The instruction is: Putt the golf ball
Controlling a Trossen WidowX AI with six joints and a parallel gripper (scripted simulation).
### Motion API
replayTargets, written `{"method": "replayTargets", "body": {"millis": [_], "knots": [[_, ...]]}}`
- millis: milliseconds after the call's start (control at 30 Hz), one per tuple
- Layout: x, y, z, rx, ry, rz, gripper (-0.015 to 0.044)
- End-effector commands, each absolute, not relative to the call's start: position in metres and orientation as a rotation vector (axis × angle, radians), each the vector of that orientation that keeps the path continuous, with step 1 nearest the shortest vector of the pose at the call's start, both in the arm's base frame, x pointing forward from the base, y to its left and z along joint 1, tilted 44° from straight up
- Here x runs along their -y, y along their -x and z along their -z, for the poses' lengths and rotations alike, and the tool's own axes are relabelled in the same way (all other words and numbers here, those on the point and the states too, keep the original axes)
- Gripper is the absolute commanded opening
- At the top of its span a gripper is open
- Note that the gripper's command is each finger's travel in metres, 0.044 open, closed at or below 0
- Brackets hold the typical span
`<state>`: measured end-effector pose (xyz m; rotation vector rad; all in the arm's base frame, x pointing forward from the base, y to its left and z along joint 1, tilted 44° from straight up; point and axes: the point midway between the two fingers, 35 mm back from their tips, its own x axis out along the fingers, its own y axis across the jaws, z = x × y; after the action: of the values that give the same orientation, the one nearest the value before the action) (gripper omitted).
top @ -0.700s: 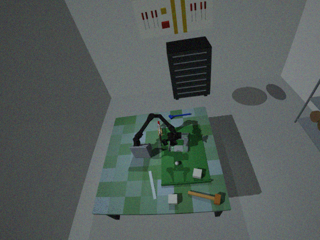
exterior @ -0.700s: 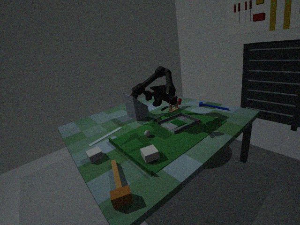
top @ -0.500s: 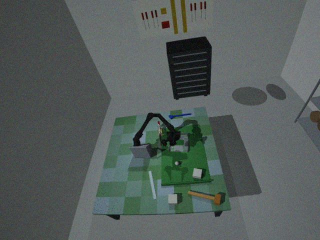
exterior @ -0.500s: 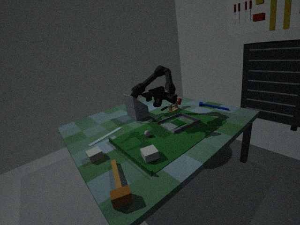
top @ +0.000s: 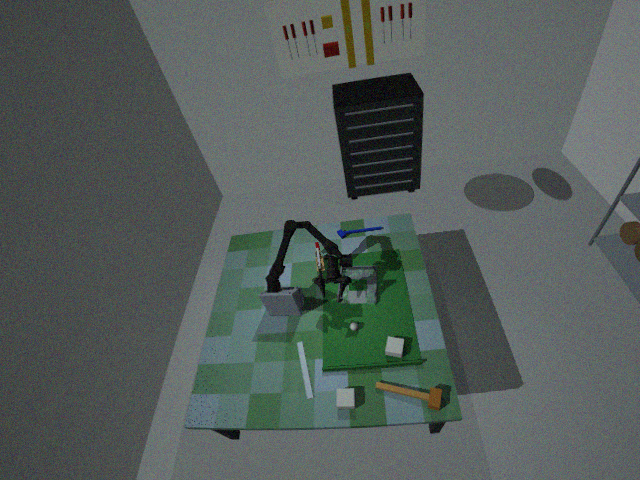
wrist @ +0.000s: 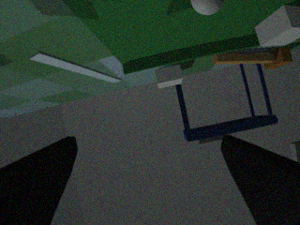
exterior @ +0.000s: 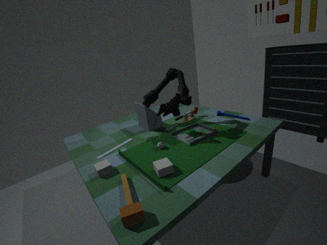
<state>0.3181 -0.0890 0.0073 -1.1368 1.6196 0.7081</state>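
Observation:
The red putter [top: 316,245] [exterior: 195,109] rests on a small wooden stand [exterior: 189,116] behind my gripper, its red head up and its dark handle low. My gripper [top: 331,299] [exterior: 168,115] [wrist: 151,142] is open and empty, above the table between the arm's base and the grey-walled frame. The white golf ball [top: 353,326] [exterior: 160,145] [wrist: 207,5] sits on the green mat [top: 382,315] [exterior: 182,158]. The grey-walled frame [top: 374,284] [exterior: 203,137] stands at the mat's far part, around a green patch and a pale sloped surface.
White blocks [top: 394,346] [top: 345,398] stand on the mat and near the front edge. An orange mallet [top: 405,390] [exterior: 127,190] lies at the front right, a white strip [top: 305,369] [exterior: 114,148] left of the mat, a blue putter [top: 361,230] [exterior: 233,115] at the back.

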Motion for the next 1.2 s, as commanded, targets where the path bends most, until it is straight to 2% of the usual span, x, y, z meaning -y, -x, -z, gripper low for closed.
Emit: {"method": "replayTargets", "body": {"millis": [0, 533, 1167], "knots": [[0.006, -0.295, -0.014, -1.19, 0.894, -1.111, 0.044], [-0.101, -0.256, -0.096, -0.335, 0.53, -1.438, 0.044], [-0.109, -0.252, -0.088, -0.322, 0.524, -1.44, 0.044]]}}
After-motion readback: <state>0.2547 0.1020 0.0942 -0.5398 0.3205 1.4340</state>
